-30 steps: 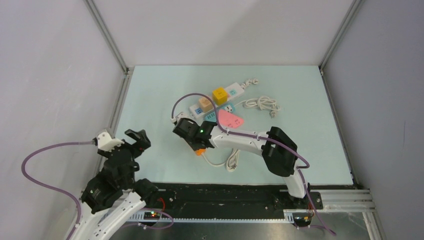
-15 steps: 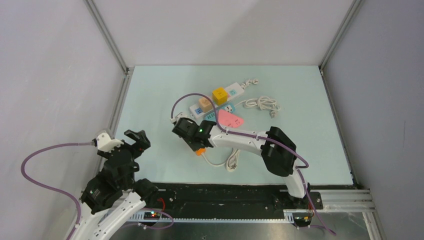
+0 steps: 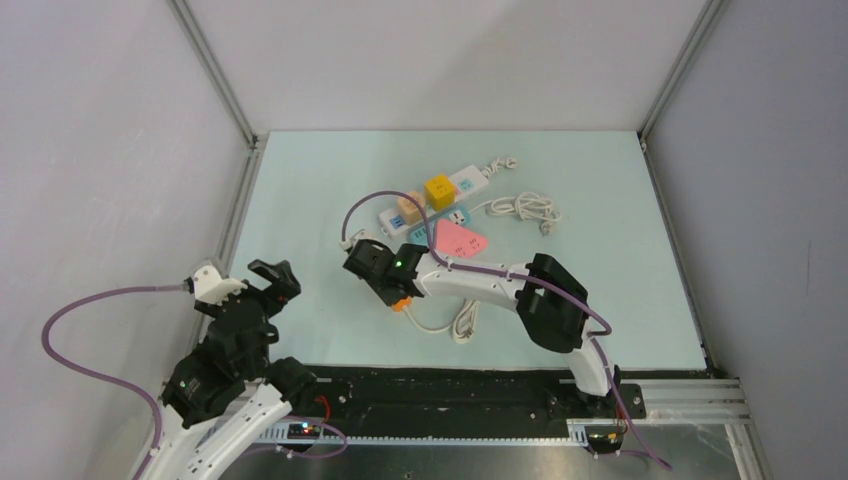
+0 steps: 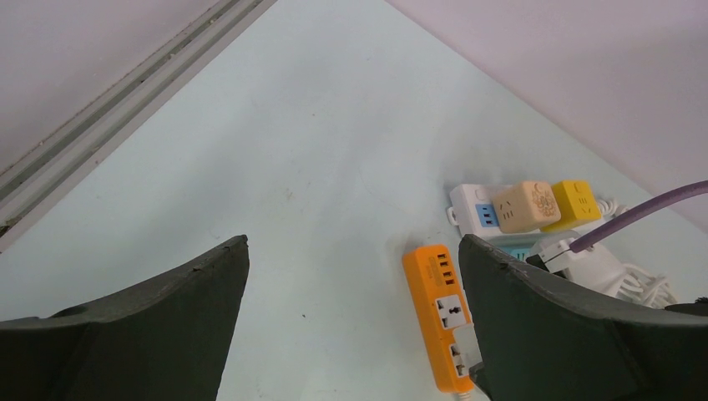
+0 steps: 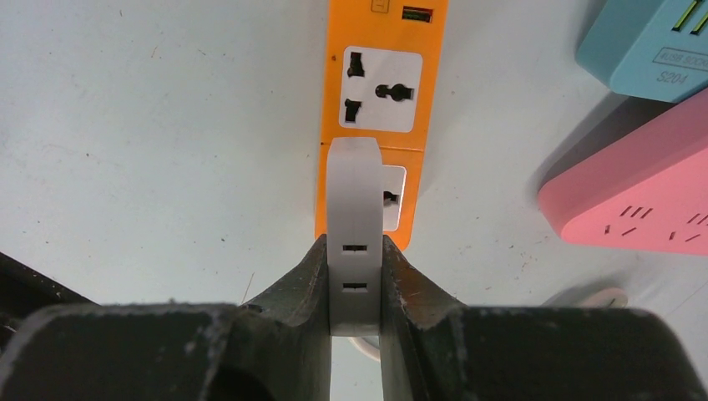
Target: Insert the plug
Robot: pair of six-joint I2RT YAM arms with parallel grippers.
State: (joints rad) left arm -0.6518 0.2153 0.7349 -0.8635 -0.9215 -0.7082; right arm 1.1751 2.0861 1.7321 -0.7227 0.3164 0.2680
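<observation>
On the left, the left gripper (image 4: 352, 251) hangs above the pale green table top (image 4: 334, 125), near its left edge. Its two dark jaws stand wide apart and hold nothing. It is well apart from the plug.

In the middle, the right gripper (image 5: 355, 259) has its jaws squeezed tight on a flat white plastic plug (image 5: 355, 188). The plug sits right over the long orange plastic power strip (image 5: 380, 25), on top of the socket nearest the gripper. The next socket (image 5: 380, 88) further along is bare.

So the pick-up part looks done: the plug is held and it is at the strip. What looks left is to push it all the way down into the holes and then let go. I cannot tell if the pins are partly in, because the plug hides them and the socket under it.

The plug is long and thin. Its long side runs straight out from between the fingers, the same way the orange strip runs. Its round end points away from the gripper, toward the bare socket. I think its pins point down at the strip, but they are hidden.

To the right lies a pink plastic power strip (image 5: 634, 196), near the orange one but not touching it.
</observation>
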